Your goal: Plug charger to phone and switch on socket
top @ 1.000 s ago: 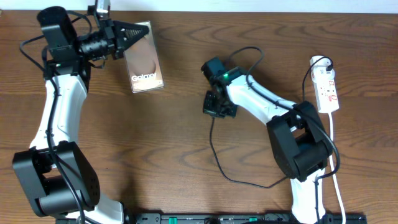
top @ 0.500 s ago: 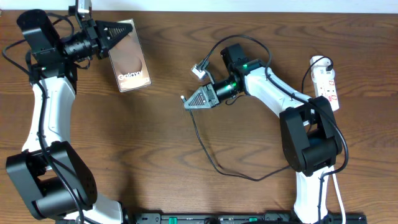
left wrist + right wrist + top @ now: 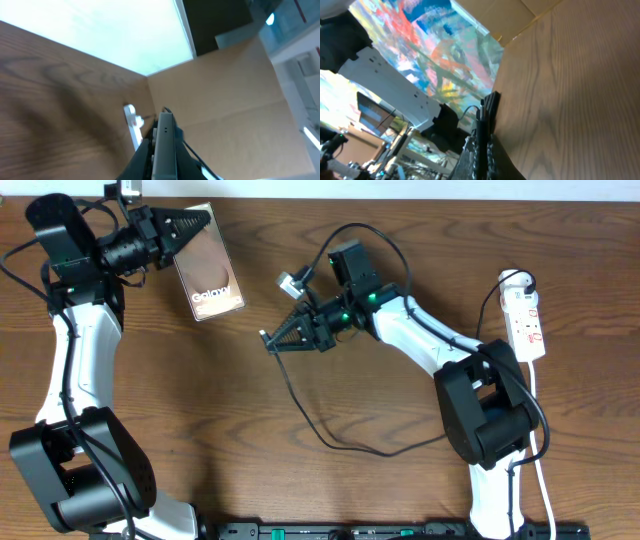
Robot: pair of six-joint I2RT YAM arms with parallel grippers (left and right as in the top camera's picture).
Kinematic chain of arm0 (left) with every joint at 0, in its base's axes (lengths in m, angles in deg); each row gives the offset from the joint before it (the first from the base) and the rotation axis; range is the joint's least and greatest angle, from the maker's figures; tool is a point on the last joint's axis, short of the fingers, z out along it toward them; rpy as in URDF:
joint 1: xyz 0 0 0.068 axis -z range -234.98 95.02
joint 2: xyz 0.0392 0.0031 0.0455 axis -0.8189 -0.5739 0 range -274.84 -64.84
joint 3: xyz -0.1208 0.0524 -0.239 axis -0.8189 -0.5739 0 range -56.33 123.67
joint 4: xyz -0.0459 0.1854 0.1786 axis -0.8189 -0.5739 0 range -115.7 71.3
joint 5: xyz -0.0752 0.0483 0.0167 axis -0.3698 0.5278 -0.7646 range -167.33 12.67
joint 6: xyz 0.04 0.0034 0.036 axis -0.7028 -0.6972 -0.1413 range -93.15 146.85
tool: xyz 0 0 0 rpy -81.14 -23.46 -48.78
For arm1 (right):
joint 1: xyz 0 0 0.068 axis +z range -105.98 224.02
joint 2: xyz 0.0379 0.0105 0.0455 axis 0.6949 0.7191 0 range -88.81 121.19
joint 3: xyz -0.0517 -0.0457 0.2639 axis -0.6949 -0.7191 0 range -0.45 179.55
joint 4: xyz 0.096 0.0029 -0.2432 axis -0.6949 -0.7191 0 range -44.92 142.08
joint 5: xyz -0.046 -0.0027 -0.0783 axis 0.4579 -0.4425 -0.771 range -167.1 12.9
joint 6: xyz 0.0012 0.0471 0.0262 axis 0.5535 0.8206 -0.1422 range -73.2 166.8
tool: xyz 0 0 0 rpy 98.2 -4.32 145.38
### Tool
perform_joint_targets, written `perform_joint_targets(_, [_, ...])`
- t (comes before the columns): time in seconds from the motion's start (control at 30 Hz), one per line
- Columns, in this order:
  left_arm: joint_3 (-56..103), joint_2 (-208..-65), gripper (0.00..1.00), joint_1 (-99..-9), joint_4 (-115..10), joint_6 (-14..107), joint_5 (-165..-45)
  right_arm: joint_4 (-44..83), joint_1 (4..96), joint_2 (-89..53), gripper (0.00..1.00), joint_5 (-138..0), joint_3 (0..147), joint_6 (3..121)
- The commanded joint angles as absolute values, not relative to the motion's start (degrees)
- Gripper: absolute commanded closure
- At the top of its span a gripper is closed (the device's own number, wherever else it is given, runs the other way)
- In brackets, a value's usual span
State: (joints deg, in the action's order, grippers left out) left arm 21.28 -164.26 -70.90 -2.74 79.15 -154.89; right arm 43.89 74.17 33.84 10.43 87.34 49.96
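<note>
- Overhead, a flat rose-gold phone slab [image 3: 212,278] is pinched at upper left by the left gripper [image 3: 202,222] jaws; a white oblong socket strip [image 3: 527,320] is seen far right on the wooden surface [image 3: 250,480].
- Overhead and in the right wrist view is the thin black charger plug [image 3: 489,107] shown clamped in the right gripper [image 3: 270,337] jaws.

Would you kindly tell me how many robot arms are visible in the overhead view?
2. The left arm rises along the left side, the left gripper holding the phone. The right arm reaches toward the middle, the right gripper holding the charger.
</note>
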Motion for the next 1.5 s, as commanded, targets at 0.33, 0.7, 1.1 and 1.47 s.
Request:
perform_joint_targets(0.33, [23.0,-163.0,0.93,-70.8,6.3,85.3,-146.7,74.3,74.7,34.5,0.99,4.2,87.5,91.3])
perform_joint_targets(0.7, [23.0,-163.0,0.93,-70.6,7.4,86.0,-145.2,85.9,74.8,34.5,0.99,3.6,87.5,104.1])
perform_joint_targets(1.1, [23.0,-163.0,0.93,-68.9,7.4,86.1,-142.4,91.3,76.1,34.5,0.99,3.6,87.5,109.0])
perform_joint_targets(1.47, [23.0,-163.0,0.92,-68.7,7.4,87.0,-142.5,97.7,76.2,34.5,0.99,3.8,87.4,113.2])
